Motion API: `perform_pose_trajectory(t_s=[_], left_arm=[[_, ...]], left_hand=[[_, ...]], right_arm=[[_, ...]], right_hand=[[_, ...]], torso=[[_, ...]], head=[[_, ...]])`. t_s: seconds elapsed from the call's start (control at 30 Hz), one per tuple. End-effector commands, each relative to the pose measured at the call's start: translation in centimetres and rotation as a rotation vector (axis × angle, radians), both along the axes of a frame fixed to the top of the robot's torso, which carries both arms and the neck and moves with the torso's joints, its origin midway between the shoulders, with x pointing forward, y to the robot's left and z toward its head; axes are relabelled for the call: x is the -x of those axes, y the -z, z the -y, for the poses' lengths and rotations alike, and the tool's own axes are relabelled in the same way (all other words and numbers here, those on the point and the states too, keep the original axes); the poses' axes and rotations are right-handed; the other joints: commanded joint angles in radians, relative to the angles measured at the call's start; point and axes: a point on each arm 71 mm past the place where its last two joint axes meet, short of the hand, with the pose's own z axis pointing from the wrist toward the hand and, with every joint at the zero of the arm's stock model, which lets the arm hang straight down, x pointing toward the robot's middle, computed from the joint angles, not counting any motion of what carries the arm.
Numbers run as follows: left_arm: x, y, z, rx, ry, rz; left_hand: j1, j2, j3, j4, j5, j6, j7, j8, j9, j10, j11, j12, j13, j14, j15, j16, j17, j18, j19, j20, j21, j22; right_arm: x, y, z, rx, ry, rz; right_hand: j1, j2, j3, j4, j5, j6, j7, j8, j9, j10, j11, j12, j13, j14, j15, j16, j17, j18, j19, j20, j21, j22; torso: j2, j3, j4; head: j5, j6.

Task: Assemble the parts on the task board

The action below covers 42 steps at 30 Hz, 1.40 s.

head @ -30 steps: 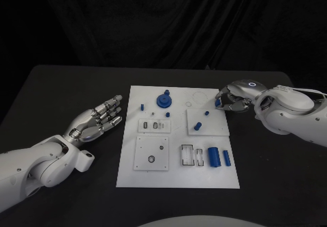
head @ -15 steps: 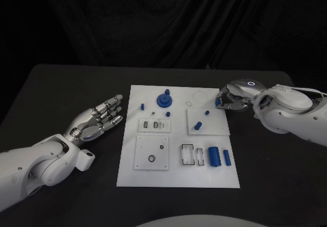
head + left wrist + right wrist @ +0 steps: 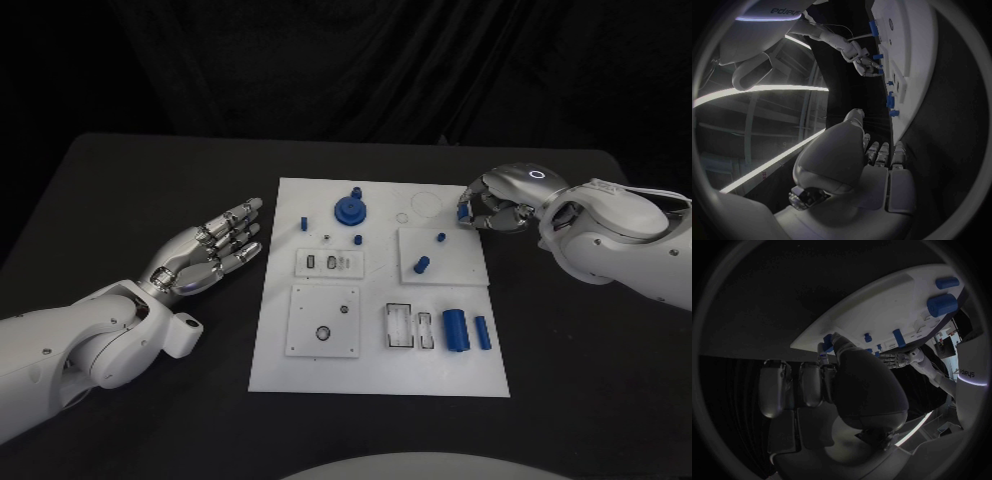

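The white task board lies mid-table. On it are a blue round knob, a small blue peg, a blue peg on a raised square plate, a blue cylinder and a blue bar. My right hand sits at the board's far right edge, fingers curled in, pinching a small blue part, which also shows at the fingertips. My left hand is just left of the board, fingers spread, holding nothing.
Two more raised white plates and a pair of narrow slots are on the board. The black table runs wide on both sides, with dark curtain behind.
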Motion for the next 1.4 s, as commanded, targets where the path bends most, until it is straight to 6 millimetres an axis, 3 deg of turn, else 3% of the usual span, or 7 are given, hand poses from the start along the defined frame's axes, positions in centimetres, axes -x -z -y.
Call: perform_pose_trajectory(t_s=[0.03,0.23,0.53,0.87,1.13,1.4], left_arm=[[0.2,-0.7,0.1,0.065,0.030,0.069],[0.3,-0.7,0.0,0.063,0.027,0.069],[0.3,-0.8,0.1,0.065,0.027,0.072],[0.3,-0.7,0.3,0.067,0.032,0.070],[0.3,-0.7,0.4,0.067,0.035,0.068],[0.3,-0.7,0.5,0.068,0.038,0.067]], left_hand=[[-0.009,-0.004,0.005,0.001,-0.005,0.001,-0.002,0.003,-0.001,-0.002,0.007,-0.005,-0.001,0.000,0.008,-0.004,-0.001,0.016,0.001,0.007,-0.003,-0.001],[-0.010,-0.004,0.005,0.001,-0.008,0.000,-0.001,0.003,-0.001,-0.001,0.008,-0.005,-0.001,0.000,0.009,-0.004,-0.001,0.016,0.001,0.008,-0.003,-0.001],[-0.009,-0.004,0.005,0.000,-0.009,0.001,-0.001,0.003,0.000,-0.001,0.009,-0.005,-0.001,0.000,0.009,-0.004,-0.001,0.016,0.001,0.009,-0.003,-0.001],[-0.008,-0.005,0.006,-0.001,-0.009,0.003,-0.002,0.003,0.000,0.000,0.009,-0.005,-0.001,0.000,0.011,-0.004,-0.001,0.016,0.001,0.010,-0.003,-0.001],[-0.007,-0.005,0.006,-0.002,-0.017,0.002,-0.002,0.003,0.000,-0.001,0.011,-0.005,-0.001,0.000,0.013,-0.004,-0.001,0.016,0.001,0.012,-0.003,-0.001],[-0.006,-0.006,0.007,-0.004,-0.023,0.003,-0.001,0.003,0.000,-0.001,0.011,-0.005,-0.001,0.000,0.015,-0.004,-0.001,0.015,0.001,0.013,-0.003,-0.001]], right_arm=[[0.5,-0.8,-0.4,-0.061,-0.039,0.103],[1.9,-2.2,-2.2,-0.116,-0.097,0.154],[3.2,-3.9,-8.4,-0.147,-0.252,0.140],[3.5,-1.1,-14.4,-0.115,-0.351,0.008],[3.2,0.7,-17.0,-0.056,-0.368,-0.047],[2.8,1.7,-17.8,-0.016,-0.341,-0.052]], right_hand=[[0.014,0.018,0.001,-0.012,0.015,0.017,-0.008,0.019,0.045,0.010,-0.009,-0.001,0.028,0.055,-0.007,-0.001,0.001,0.003,0.028,-0.010,-0.002,0.196],[0.017,0.014,-0.003,-0.018,0.022,0.021,-0.005,0.029,0.057,0.009,-0.007,-0.002,0.025,0.055,-0.006,0.001,0.002,0.003,0.029,-0.009,-0.002,0.197],[0.015,0.012,-0.005,-0.021,0.034,0.017,-0.003,0.031,0.064,0.012,-0.004,0.004,0.033,0.055,-0.004,0.003,0.003,0.002,0.030,-0.008,-0.001,0.198],[0.009,0.004,-0.010,-0.033,0.063,0.017,-0.002,0.039,0.079,0.017,0.004,0.010,0.039,0.055,0.002,0.001,-0.001,0.003,0.031,-0.005,-0.003,0.198],[0.004,0.000,-0.011,-0.040,0.080,0.018,0.000,0.041,0.085,0.018,0.009,0.014,0.042,0.056,0.006,0.003,0.000,0.003,0.030,-0.001,-0.006,0.198],[-0.005,-0.004,-0.013,-0.044,0.093,0.015,0.001,0.040,0.089,0.021,0.011,0.019,0.049,0.057,0.007,0.008,0.006,0.003,0.031,0.001,-0.006,0.199]], torso=[[0.000,0.0000,-0.0001],[0.000,0.0000,-0.0007],[0.000,-0.0003,-0.0008],[-0.002,-0.0022,-0.0011],[0.000,-0.0019,-0.0007],[0.002,-0.0004,0.0030]], head=[[0.005,0.000],[0.012,0.001],[0.015,-0.001],[0.028,-0.004],[0.033,-0.015],[0.032,-0.018]])
